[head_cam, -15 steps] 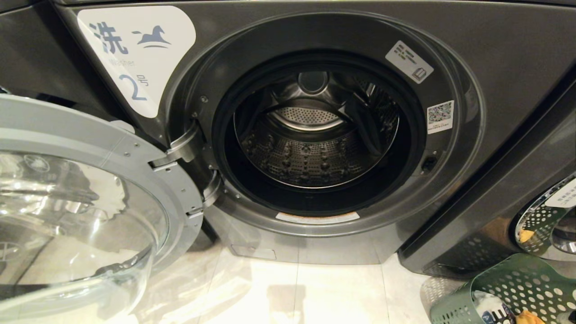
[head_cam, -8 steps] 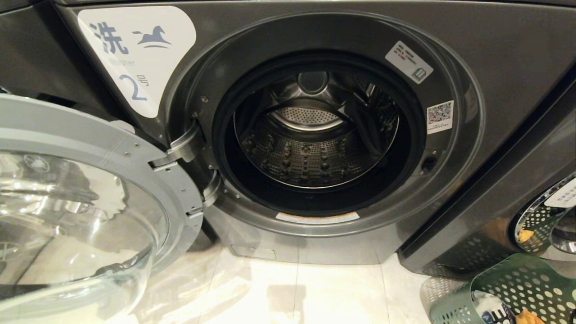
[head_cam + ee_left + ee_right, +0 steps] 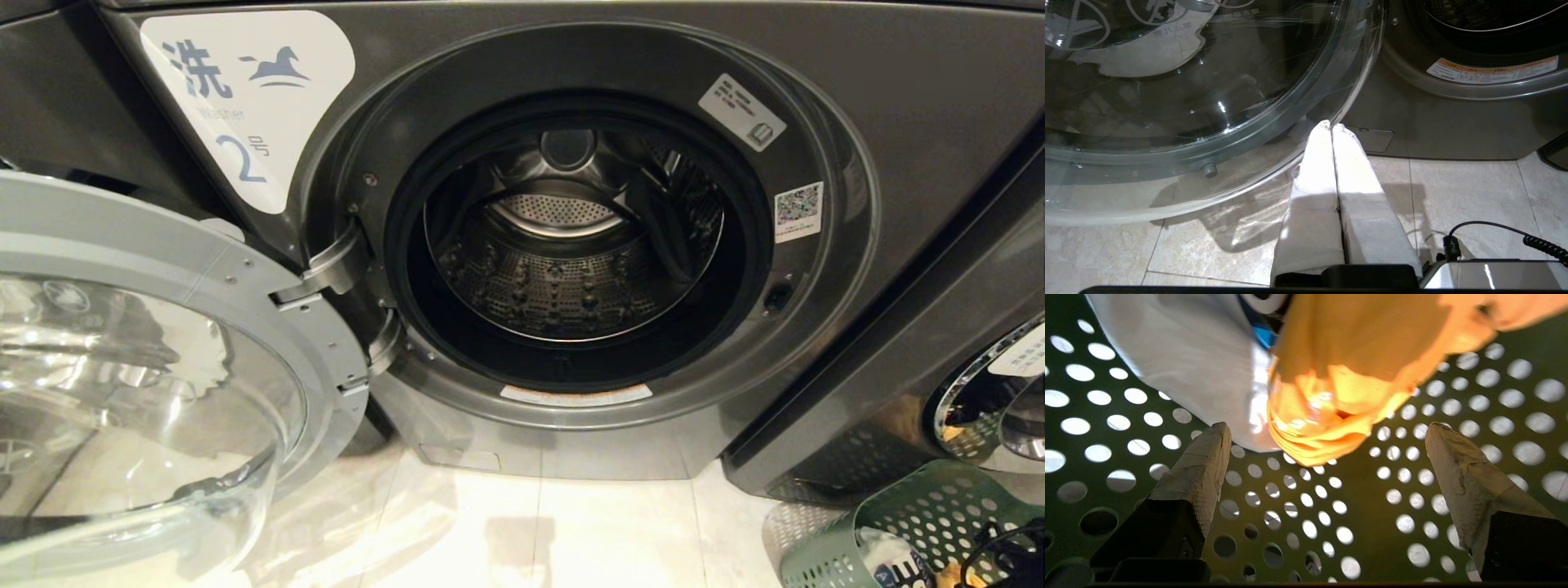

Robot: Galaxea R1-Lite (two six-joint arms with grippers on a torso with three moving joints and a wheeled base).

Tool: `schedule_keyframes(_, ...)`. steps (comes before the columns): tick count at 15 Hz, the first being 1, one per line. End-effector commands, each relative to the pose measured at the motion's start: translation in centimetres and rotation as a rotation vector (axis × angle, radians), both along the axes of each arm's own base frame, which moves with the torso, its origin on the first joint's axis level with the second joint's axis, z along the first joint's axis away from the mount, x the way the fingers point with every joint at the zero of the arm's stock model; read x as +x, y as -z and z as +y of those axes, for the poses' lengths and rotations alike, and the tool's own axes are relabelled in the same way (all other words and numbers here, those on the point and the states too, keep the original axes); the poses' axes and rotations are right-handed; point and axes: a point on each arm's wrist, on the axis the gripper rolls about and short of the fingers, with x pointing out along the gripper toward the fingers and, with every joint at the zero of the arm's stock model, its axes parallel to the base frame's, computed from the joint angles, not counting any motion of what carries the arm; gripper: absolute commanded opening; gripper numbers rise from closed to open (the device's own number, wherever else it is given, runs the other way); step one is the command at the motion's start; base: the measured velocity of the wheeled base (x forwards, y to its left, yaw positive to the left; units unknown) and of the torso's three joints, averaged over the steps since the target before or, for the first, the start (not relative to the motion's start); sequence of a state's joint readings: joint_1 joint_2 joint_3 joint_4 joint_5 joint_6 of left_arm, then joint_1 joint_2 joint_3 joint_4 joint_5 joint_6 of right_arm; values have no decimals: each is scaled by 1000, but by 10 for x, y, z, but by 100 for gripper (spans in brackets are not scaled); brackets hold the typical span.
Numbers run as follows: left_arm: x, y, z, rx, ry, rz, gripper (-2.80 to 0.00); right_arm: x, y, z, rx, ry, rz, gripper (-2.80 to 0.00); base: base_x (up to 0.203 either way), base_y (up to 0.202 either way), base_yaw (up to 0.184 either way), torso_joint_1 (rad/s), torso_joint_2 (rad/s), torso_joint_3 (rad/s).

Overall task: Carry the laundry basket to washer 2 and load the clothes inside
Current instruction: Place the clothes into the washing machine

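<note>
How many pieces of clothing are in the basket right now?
2 visible: an orange garment and a white garment beside it, both inside the green basket. More may be hidden beneath them.

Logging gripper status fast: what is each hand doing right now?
Left hand: closed, empty, low by the open door of washer 2.
Right hand: open, holding nothing, inside the laundry basket, aimed at the orange garment.

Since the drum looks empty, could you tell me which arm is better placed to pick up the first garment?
Right: its open pincer is inside the basket, facing the orange garment. The left pincer is shut, low by the washer door.
</note>
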State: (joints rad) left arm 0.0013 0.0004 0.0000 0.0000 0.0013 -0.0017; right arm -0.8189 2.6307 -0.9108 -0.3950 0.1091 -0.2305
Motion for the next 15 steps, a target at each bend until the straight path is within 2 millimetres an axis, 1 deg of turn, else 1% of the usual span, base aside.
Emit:
schedule_keyframes(1,0,0,0,0,-1,0,-280,7,19,9,24,-35,23,0,0,0,0,0,0,0)
schedule_keyframes(4,0,0,0,0,-1,-2,-280,25,38,17,20,-81,20,0,0,0,0,0,0,0)
schedule_keyframes(5,0,0,0,0,-1,0,-280,35,47,20,-4,-75,17,0,0,0,0,0,0,0)
schedule_keyframes(6,0,0,0,0,-1,0,-280,45,54,21,-66,-41,33,0,0,0,0,0,0,0)
schedule_keyframes(8,0,0,0,0,-1,-1,-280,61,60,21,-219,6,41,0,0,0,0,0,0,0)
schedule_keyframes(9,0,0,0,-1,-1,-1,-280,64,65,23,-267,9,31,0,0,0,0,0,0,0)
schedule_keyframes(11,0,0,0,-1,-1,-2,-280,65,80,28,-313,10,61,0,0,0,0,0,0,0)
schedule_keyframes(13,0,0,0,0,-1,0,-280,64,92,35,-316,1,74,0,0,0,0,0,0,0)
schedule_keyframes(15,0,0,0,0,-1,0,-280,66,104,39,-330,-4,35,0,0,0,0,0,0,0)
